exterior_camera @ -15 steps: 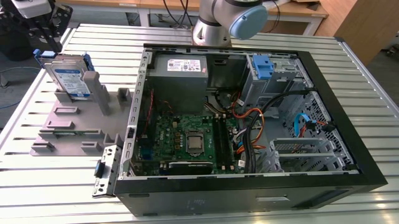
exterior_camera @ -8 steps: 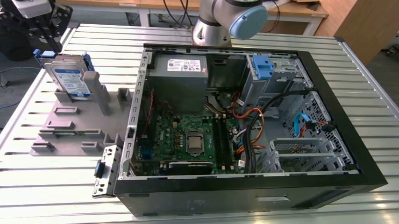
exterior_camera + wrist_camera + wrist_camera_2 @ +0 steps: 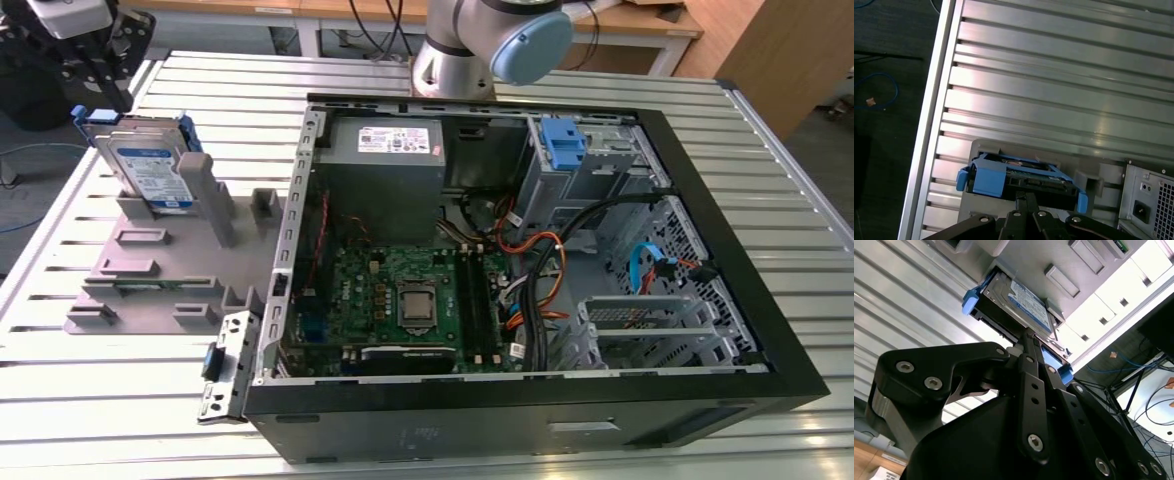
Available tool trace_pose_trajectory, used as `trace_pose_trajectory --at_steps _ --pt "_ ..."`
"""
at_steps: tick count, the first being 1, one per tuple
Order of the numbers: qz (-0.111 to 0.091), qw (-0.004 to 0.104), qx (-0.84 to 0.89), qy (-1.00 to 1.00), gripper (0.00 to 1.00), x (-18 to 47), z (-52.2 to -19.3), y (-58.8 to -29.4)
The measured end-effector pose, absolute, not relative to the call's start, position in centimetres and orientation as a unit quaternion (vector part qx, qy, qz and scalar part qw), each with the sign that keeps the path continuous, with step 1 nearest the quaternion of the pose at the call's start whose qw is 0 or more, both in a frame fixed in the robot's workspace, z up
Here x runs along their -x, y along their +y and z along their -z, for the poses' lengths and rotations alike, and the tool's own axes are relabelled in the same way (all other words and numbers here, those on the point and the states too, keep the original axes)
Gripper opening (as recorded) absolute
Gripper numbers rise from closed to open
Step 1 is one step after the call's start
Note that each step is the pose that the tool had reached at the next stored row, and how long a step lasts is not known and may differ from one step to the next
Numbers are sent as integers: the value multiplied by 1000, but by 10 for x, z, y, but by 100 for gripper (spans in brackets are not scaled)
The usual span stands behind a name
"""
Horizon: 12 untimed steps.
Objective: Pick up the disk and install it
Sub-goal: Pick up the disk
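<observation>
Black 2-finger gripper [image 3: 1026, 196], fingers pressed together and holding nothing, hangs above the flat grey plastic holder [image 3: 147, 285]. Straight beyond its tips, very close, is the disk [image 3: 1021, 172]. It is a silver rectangular hard drive in a bright blue plastic carrier, standing on edge in a slot of the holder, with its long upper edge crosswise to the fingers. Whether they touch cannot be told. Beside the holder, farther off, lies the open black computer case [image 3: 467, 415].
</observation>
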<state>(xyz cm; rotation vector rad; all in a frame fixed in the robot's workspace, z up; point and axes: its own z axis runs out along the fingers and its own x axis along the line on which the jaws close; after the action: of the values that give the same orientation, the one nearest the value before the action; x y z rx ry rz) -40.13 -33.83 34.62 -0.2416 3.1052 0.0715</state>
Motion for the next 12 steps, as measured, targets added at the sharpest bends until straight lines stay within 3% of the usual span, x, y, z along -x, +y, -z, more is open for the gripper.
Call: trace_pose_trajectory --at_steps 12 --pt "-23 13 87 996 11 401 -346 -338"
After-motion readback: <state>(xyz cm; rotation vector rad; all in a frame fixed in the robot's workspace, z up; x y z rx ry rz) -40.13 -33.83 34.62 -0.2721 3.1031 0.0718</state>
